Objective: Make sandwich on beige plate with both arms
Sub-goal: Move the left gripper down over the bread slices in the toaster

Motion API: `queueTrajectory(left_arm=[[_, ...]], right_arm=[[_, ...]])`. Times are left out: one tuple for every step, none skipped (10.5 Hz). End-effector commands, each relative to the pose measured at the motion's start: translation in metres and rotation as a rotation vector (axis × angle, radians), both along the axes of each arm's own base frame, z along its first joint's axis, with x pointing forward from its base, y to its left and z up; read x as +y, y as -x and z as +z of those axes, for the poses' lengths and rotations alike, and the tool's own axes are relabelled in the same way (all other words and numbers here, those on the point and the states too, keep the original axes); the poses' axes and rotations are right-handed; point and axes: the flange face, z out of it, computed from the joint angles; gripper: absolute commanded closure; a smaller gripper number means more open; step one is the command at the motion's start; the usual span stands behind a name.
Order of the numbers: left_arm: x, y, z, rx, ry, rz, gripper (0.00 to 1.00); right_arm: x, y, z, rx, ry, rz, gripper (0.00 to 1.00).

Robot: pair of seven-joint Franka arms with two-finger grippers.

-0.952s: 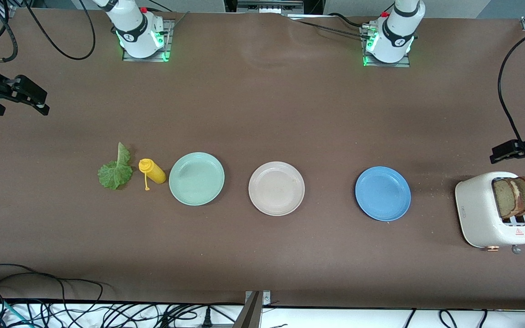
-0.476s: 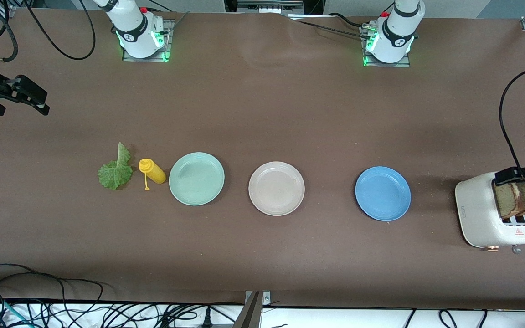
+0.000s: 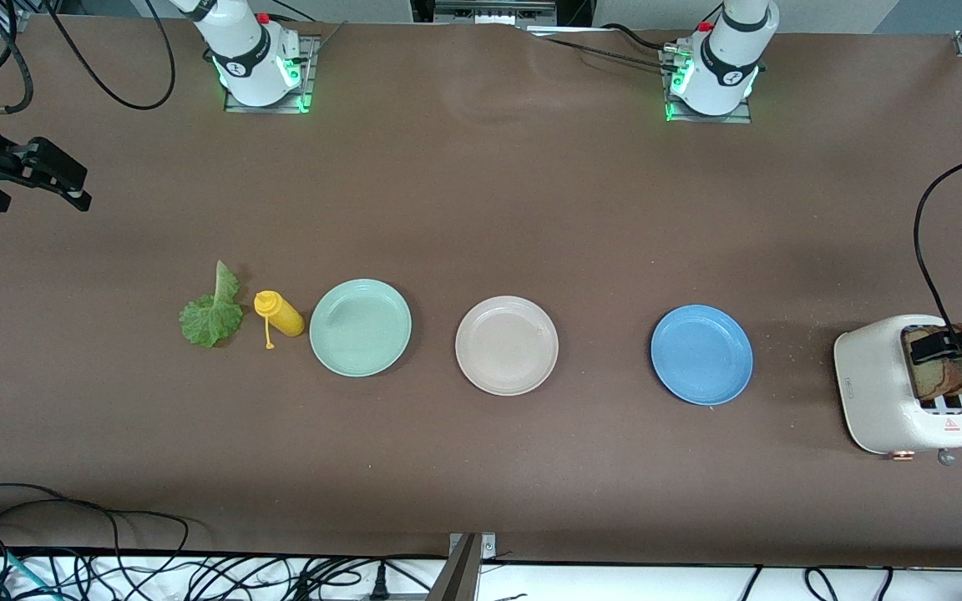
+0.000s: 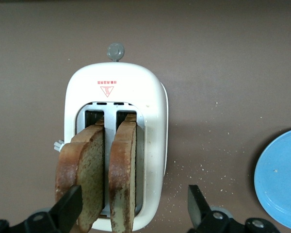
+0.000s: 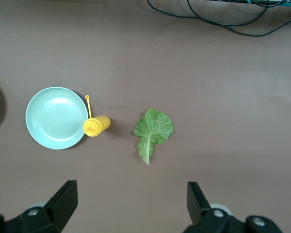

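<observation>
While the beige plate (image 3: 506, 345) sits bare mid-bench, bread pickup is in hand: left gripper (image 4: 135, 213) is set over the toaster (image 3: 882, 384), jaws wide, straddling only one bread slice (image 4: 106, 170), nothing gripped. Next: that slice must be clamped. Right gripper (image 5: 128, 206) waits, jaws wide, away from the lettuce leaf (image 5: 153, 130).

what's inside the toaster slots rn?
Two brown bread slices stand upright in the white toaster, one per slot, tops sticking out. Their lower parts are hidden inside the slots. The open left gripper is over them, not yet closed.
</observation>
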Motion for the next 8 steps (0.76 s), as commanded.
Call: queueTrajectory(left_arm=[[0.003, -0.005, 0.000, 0.004, -0.016, -0.024, 0.23], [0.005, -0.005, -0.005, 0.013, -0.018, -0.026, 0.26], [0.010, -0.005, -0.010, 0.019, -0.024, -0.023, 0.29], [0.018, -0.003, -0.014, 0.024, -0.023, -0.011, 0.31], [0.019, -0.003, -0.016, 0.027, -0.022, -0.009, 0.31], [0.019, -0.003, -0.020, 0.033, -0.020, -0.011, 0.35], [0.022, -0.003, -0.022, 0.034, -0.020, -0.008, 0.56], [0.022, -0.003, -0.024, 0.039, -0.019, -0.006, 0.82]], right_arm=[[0.001, 0.002, 0.006, 0.000, -0.012, -0.001, 0.00], [0.001, 0.002, 0.005, 0.002, -0.012, 0.002, 0.00], [0.001, 0.002, 0.006, 0.000, -0.012, 0.002, 0.00], [0.001, 0.002, 0.005, 0.002, -0.012, 0.002, 0.00], [0.002, 0.002, 0.006, 0.000, -0.012, 0.003, 0.00], [0.002, 0.002, 0.005, 0.002, -0.012, 0.003, 0.00], [0.001, 0.002, 0.006, 0.000, -0.012, 0.002, 0.00], [0.001, 0.002, 0.006, 0.000, -0.012, 0.002, 0.00]])
